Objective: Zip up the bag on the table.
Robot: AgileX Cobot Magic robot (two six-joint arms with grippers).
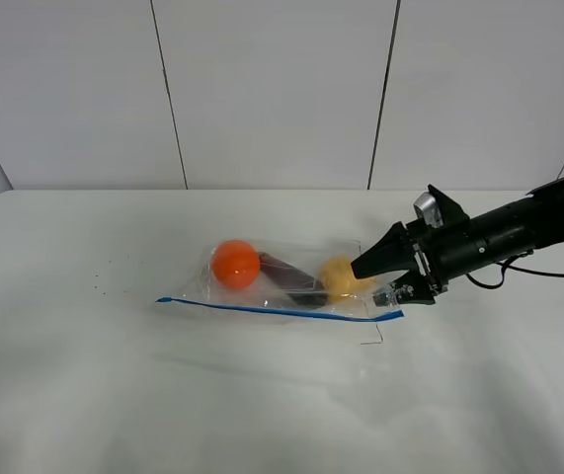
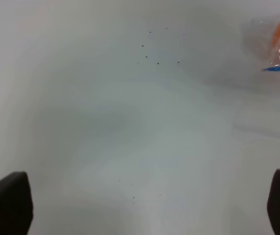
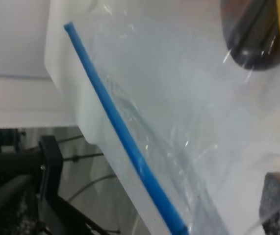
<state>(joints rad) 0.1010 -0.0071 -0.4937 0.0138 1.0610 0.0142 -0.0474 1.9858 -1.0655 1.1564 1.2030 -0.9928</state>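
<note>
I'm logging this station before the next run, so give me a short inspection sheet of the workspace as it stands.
Surface: white table, a few dark specks left of the bag.
Job's things: clear bag, blue zipper strip along its raised near edge; orange ball, dark oblong item and yellow fruit inside.
Clutter: nothing seen.
Grippers: right gripper open at the bag's right end; left gripper open over bare table.
Cables: black cable by the right arm.
Surroundings: white panelled wall.

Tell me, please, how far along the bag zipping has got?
Nothing looks zipped yet. The right hand, open, sits at the right end of the bag beside its blue zipper strip, gripping nothing. The left hand hovers open over bare table. Pinching and sliding remain.
</note>
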